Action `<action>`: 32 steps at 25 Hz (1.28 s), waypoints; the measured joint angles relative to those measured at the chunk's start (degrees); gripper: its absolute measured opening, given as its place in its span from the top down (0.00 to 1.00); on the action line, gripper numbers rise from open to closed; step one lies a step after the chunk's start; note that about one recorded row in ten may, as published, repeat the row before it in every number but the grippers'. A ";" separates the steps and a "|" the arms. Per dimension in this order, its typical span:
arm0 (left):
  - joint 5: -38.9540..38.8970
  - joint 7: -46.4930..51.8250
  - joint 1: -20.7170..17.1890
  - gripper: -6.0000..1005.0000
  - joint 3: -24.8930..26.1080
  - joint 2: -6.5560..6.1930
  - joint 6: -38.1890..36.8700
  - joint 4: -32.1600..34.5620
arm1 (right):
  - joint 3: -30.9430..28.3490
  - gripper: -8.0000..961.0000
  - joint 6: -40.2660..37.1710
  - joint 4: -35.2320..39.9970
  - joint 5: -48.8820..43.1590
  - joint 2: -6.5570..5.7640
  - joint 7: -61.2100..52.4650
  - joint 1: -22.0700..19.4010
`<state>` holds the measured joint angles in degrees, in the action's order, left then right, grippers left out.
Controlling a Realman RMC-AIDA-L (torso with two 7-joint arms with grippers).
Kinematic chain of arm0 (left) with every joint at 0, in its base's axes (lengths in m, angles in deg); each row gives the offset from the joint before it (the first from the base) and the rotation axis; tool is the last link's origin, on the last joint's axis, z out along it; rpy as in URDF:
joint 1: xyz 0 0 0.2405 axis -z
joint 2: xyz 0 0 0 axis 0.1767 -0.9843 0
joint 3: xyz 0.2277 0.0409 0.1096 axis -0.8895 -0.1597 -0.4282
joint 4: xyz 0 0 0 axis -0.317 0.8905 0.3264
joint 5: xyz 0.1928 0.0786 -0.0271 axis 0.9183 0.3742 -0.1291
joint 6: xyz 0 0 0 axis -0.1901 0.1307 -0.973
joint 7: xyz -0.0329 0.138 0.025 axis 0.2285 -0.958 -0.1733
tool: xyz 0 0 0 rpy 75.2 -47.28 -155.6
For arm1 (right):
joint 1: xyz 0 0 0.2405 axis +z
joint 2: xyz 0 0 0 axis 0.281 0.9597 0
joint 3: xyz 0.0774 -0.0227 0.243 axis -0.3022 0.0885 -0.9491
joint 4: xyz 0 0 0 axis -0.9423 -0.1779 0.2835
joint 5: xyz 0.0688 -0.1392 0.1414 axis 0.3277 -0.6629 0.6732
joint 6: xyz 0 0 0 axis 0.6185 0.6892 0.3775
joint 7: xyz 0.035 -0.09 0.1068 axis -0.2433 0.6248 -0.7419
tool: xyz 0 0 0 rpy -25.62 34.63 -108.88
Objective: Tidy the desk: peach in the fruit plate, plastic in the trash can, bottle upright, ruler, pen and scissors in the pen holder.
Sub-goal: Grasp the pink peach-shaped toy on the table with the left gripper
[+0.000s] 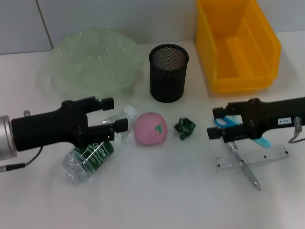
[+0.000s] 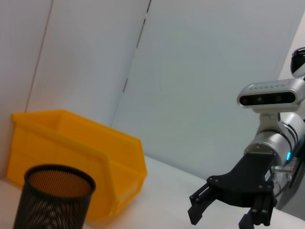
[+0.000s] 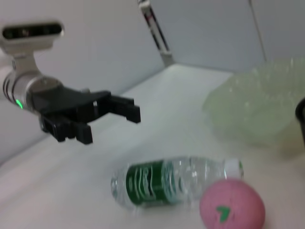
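Head view: the black mesh pen holder (image 1: 168, 73) stands at the middle back of the white table (image 1: 157, 200). Left of the holder is the pale green fruit plate (image 1: 95, 59); right of it, the yellow trash can (image 1: 237, 45). In front of the holder lies the pink peach (image 1: 150, 128), with the crumpled green plastic (image 1: 184, 128) just beside it, toward the bin side. The bottle (image 1: 93, 153) lies on its side in front and to the left of the holder, partly under the left gripper (image 1: 114, 114), whose fingers stand wide apart, holding nothing. The right gripper (image 1: 218, 123) hovers in front and right of the holder, also spread and empty, over the blue scissors (image 1: 225, 121), the clear ruler (image 1: 252, 158) and the pen (image 1: 248, 174).

Left wrist view: it adds only the holder's (image 2: 52, 198) rim against the bin (image 2: 76, 157), and the right gripper (image 2: 221, 217) seen from the side, open.

Right wrist view: the bottle's (image 3: 174, 180) cap nearly touches the peach (image 3: 232, 204); the left gripper (image 3: 107, 117) hangs open above the bottle, clear of it, and the plate (image 3: 257, 107) is behind.
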<state>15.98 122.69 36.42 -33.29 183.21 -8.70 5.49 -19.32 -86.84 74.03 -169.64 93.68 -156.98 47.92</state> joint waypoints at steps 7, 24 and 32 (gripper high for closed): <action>-0.43 -2.73 -1.34 0.22 -0.69 0.14 0.02 -0.64 | -0.66 0.15 0.35 0.31 -1.66 1.46 3.11 -0.81; 5.46 -2.34 1.17 0.23 -1.61 -0.44 -0.51 -1.12 | -0.84 0.15 1.24 1.04 -1.39 2.72 3.83 -0.60; 5.61 -2.79 5.14 0.23 -1.90 -0.23 2.96 -0.76 | -0.83 0.15 1.87 1.05 -1.50 2.40 3.73 -0.98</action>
<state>21.58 119.90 41.56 -35.19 182.98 -5.74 4.73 -20.15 -84.97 75.08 -171.14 96.08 -153.25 46.94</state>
